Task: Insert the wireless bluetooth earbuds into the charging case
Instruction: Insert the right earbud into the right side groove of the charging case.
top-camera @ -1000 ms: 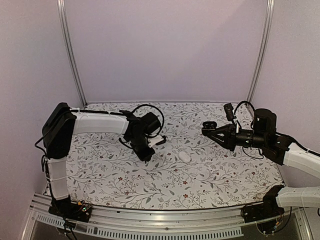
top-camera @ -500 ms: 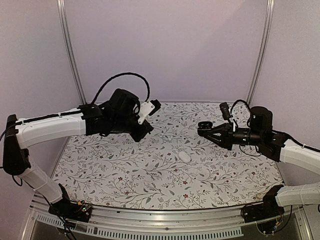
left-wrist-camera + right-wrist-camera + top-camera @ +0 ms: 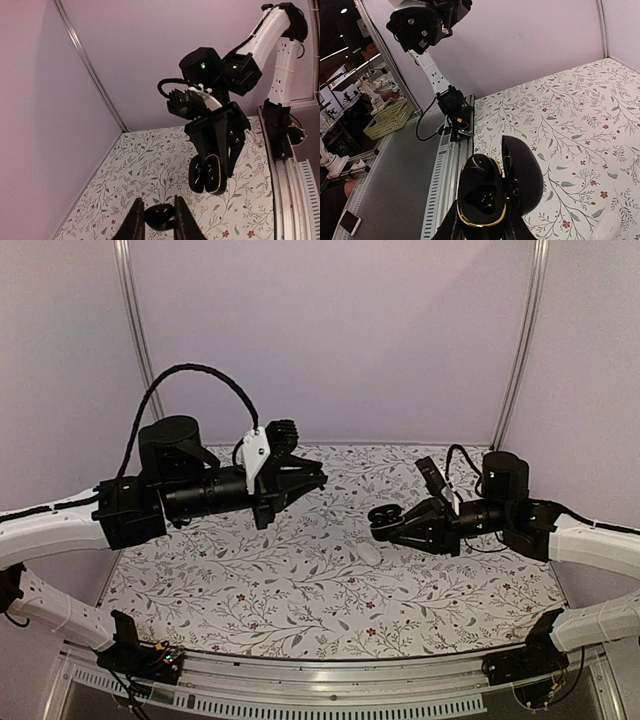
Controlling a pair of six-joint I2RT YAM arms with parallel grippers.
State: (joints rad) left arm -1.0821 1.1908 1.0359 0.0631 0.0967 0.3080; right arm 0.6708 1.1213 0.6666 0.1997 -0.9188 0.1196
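My left gripper (image 3: 318, 478) is raised above the table's middle and shut on one tiny dark earbud (image 3: 160, 219), which sits between its fingers (image 3: 135, 224) in the left wrist view. My right gripper (image 3: 392, 525) is shut on the black charging case (image 3: 381, 519), held open in the air facing the left gripper. In the right wrist view the case's gold-rimmed base (image 3: 481, 197) shows one empty hollow below and what looks like a glossy dark piece seated above. Its lid (image 3: 522, 175) stands open to the right. The case also shows in the left wrist view (image 3: 206, 174).
A white oval pebble-shaped object (image 3: 368, 553) lies on the floral tablecloth (image 3: 250, 580) below the case; it also shows in the right wrist view (image 3: 609, 228). Metal posts (image 3: 137, 340) stand at the back corners. An aluminium rail (image 3: 330, 695) runs along the near edge.
My left arm has lifted off the table and stretched out to the right, gripper raised. My right gripper has carried the open case left and lower, towards the left gripper.
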